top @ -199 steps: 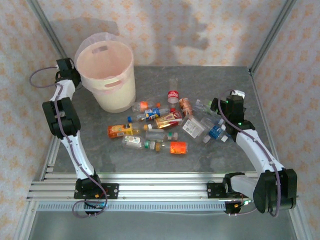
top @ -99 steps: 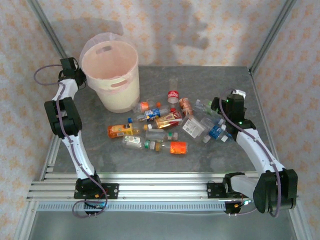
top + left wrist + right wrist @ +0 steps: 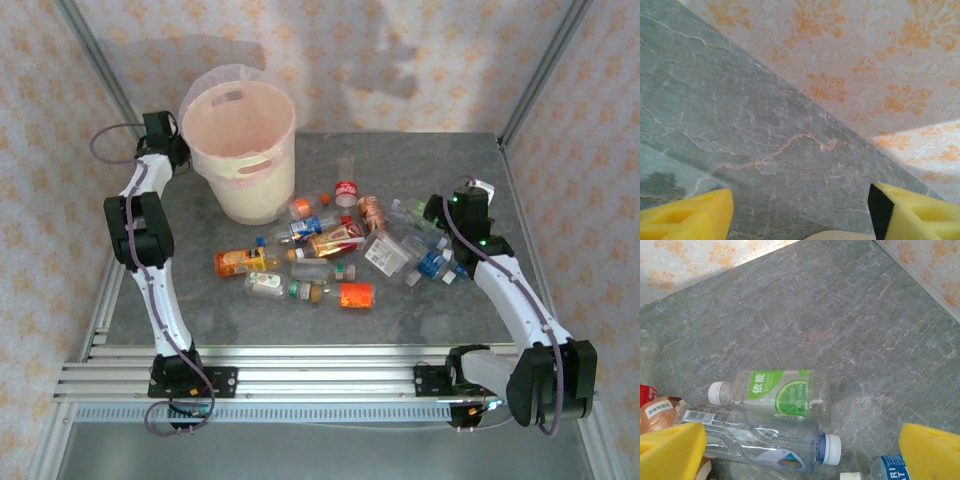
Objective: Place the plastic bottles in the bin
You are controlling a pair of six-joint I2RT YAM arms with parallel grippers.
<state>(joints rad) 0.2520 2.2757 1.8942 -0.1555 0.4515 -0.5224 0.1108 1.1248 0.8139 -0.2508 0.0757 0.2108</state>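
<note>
The bin (image 3: pixel 243 150), a large round translucent pink-cream bucket with oval handle cut-outs, is seen at eleven o'clock on the table (image 3: pixel 420 160). The plastic bottles (image 3: pixel 325 250) are scattered on their sides around its centre, capped in orange, red, blue, green and white. The surface is grey veined stone, enclosed by cream wallpaper (image 3: pixel 400 60) printed with orange flowers. On one bottle a green lime label (image 3: pixel 777 397) reading 依能 is made out; a barcode (image 3: pixel 699 416) is carried by its neighbour. The left gripper (image 3: pixel 800 210) is found at nine o'clock of the bin, its fingers parted, a pale edge low between them. The right gripper (image 3: pixel 802 450) is held wide apart and empty at three o'clock of the heap.
</note>
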